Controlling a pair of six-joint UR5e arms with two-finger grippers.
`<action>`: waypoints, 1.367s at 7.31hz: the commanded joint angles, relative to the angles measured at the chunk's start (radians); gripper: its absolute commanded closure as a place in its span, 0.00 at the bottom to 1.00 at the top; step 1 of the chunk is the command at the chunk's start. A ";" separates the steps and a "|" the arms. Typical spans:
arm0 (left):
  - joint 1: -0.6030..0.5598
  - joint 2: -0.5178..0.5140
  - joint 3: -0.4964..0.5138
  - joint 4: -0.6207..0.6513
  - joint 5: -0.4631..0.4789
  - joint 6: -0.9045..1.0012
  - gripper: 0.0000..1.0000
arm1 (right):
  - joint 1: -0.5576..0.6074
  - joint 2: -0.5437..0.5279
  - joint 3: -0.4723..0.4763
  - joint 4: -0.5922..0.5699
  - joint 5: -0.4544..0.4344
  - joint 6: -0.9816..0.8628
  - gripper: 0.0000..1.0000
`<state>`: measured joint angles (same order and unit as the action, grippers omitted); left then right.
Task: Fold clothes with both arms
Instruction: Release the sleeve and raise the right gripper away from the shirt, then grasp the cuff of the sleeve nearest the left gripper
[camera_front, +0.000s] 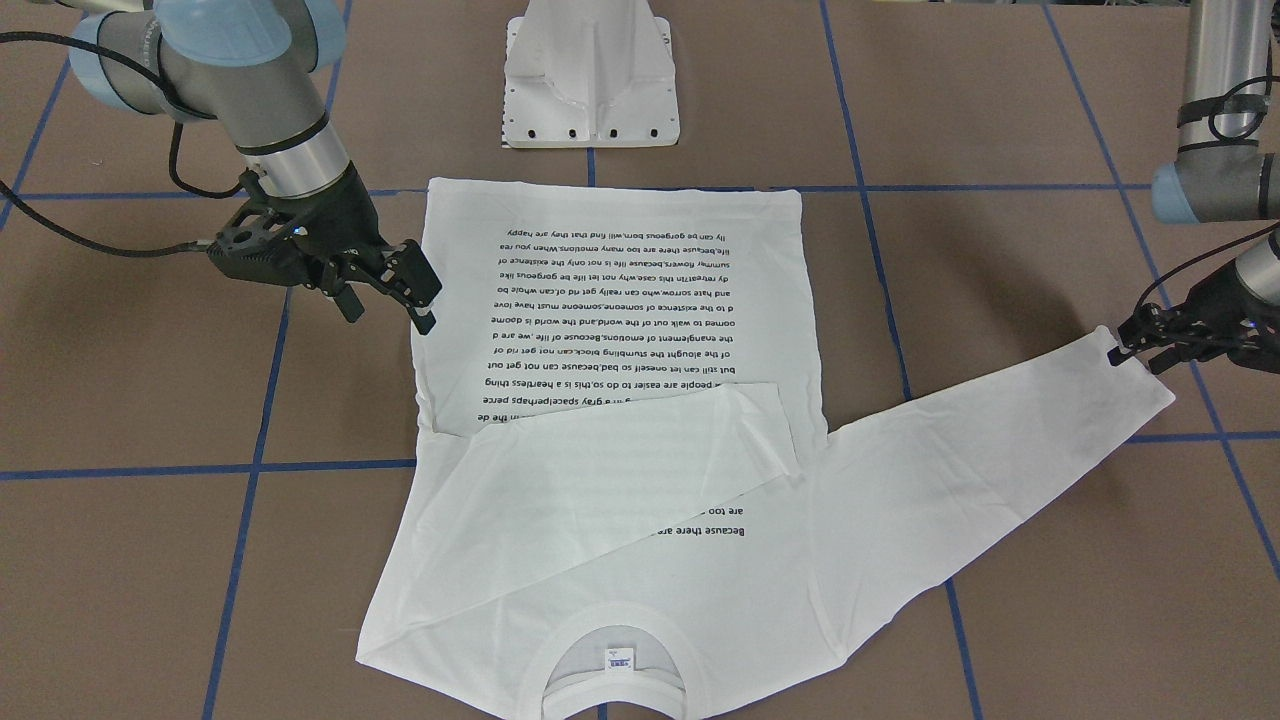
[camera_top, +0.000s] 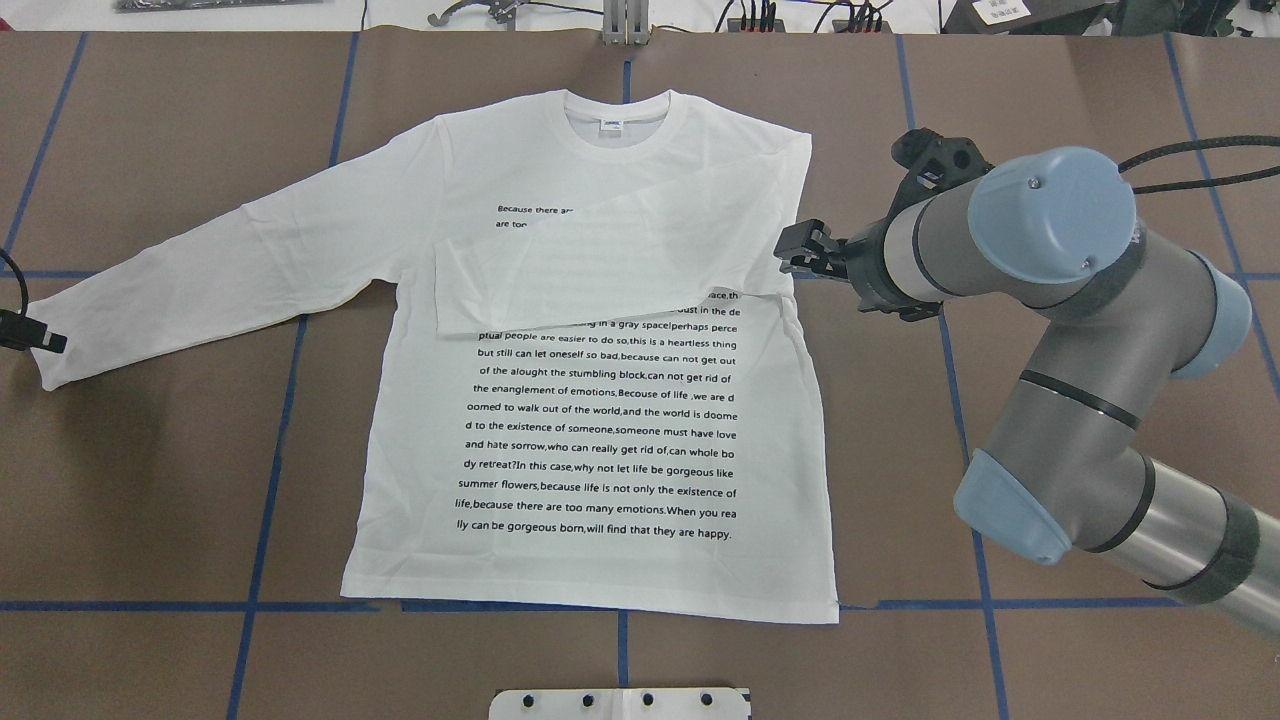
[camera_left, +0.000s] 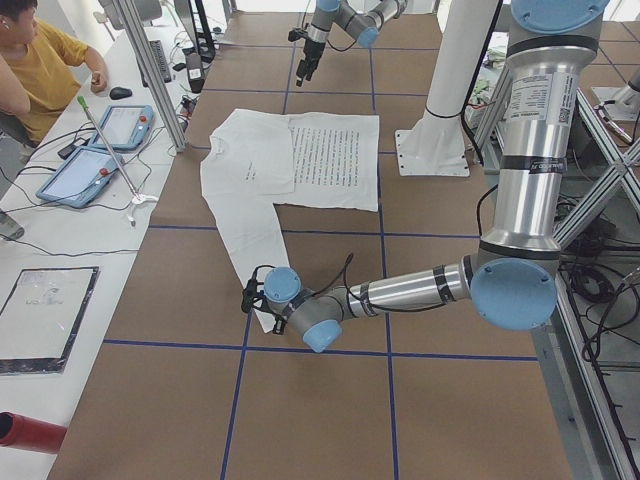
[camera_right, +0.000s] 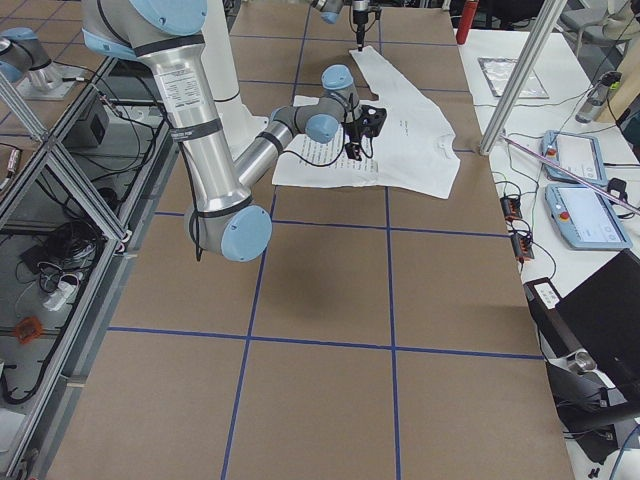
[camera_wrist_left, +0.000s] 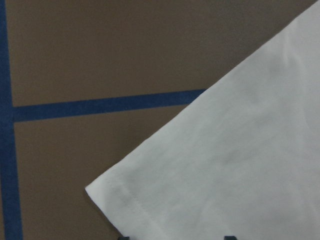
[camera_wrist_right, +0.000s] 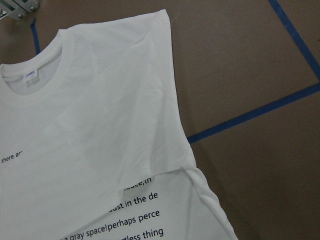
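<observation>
The white long-sleeved T-shirt lies flat, text side up, collar at the far edge. One sleeve is folded across the chest. The other sleeve stretches out flat toward my left side. My left gripper sits low at that sleeve's cuff; in the left wrist view its fingertips stand apart over the cuff, so it is open. My right gripper hovers open just beside the shirt's side edge, near the folded sleeve's shoulder, holding nothing.
The white pedestal base stands at the robot's edge behind the shirt's hem. Blue tape lines grid the brown table. In the exterior left view a person sits at a side bench with tablets.
</observation>
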<state>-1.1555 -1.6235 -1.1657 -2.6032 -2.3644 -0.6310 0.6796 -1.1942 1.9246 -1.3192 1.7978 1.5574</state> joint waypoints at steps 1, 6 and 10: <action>0.000 0.001 0.006 0.000 0.001 0.001 0.54 | -0.002 0.002 0.001 0.000 0.000 0.006 0.01; 0.000 0.007 -0.034 -0.012 -0.006 -0.036 1.00 | 0.000 -0.008 0.020 0.000 -0.002 0.010 0.01; 0.014 -0.015 -0.370 -0.035 -0.042 -0.385 1.00 | 0.027 -0.063 0.050 0.000 0.008 -0.040 0.01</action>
<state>-1.1496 -1.6273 -1.4207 -2.6399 -2.3928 -0.8819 0.6924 -1.2314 1.9652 -1.3193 1.8020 1.5465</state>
